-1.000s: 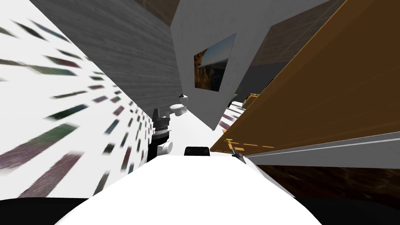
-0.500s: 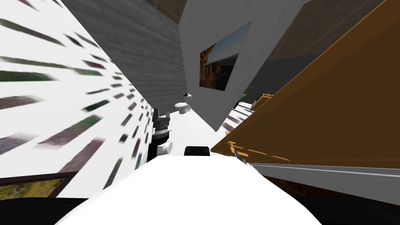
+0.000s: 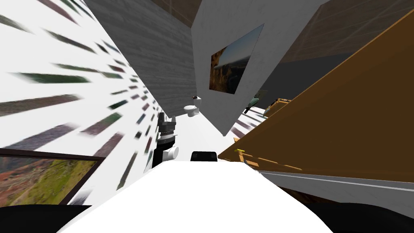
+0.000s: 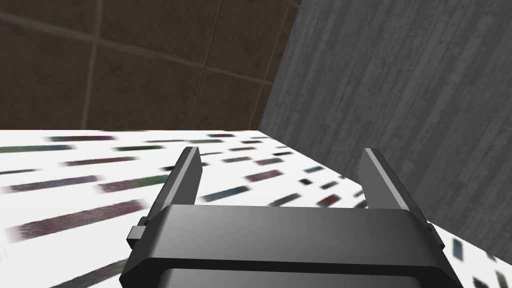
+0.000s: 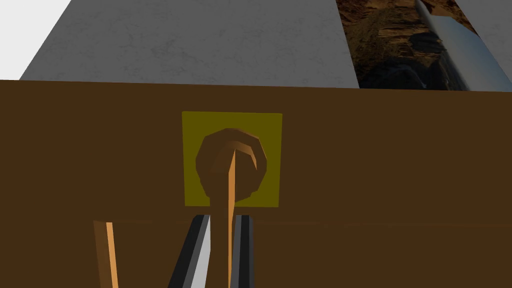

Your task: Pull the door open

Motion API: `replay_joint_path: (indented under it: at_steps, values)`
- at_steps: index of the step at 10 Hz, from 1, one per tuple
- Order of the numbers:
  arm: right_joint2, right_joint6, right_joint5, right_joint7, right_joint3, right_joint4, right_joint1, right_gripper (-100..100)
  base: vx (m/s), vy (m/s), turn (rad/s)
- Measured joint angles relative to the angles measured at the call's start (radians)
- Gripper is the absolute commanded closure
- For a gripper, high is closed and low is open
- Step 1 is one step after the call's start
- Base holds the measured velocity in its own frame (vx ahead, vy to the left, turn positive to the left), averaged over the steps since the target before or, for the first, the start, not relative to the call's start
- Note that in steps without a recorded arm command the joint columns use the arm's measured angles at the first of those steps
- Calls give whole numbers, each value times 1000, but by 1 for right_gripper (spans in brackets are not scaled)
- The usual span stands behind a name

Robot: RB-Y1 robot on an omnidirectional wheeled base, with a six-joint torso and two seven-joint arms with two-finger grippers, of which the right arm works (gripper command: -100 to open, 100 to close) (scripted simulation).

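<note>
Right wrist view: looks along the right hand (image 5: 221, 220) at a flat brown door (image 5: 380, 170) carrying a yellow square plate (image 5: 197, 127) and a brown lever handle (image 5: 231, 157) on a round hub.
Right hand: pinches the lever's bar, with both thin grey blades pressed against its sides.
Handle relative to hand: runs from the hub straight down between the blades, with hub and plate just beyond the fingertips.
Door in head view: stands as a broad brown slab on the right and slants away from the chest; cannot tell how far it is swung.
Left hand (image 4: 280, 155): spread wide, holds nothing, raised on the left and well apart from the door.
Step in hand: judged to be the pull itself, since the grip is made.
Doing it well: hold the pinch firm so the bar cannot slide out. Draw along the arc of the door's swing, not straight back. Turn the wrist with the panel so the blades meet the bar squarely. Back the base off to make room for the swinging edge.
Risk: slipping off the bar's free end if the pull runs along the lever.
</note>
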Motion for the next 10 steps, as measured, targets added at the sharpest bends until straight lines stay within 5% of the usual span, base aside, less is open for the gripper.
replay_joint_path:
  at_steps: [5,10]
  values:
    - [6,-29,-9,13,23,-7,31,100,-177,-15,1]
    - [24,-27,-28,24,29,1,55,100,133,-25,228]
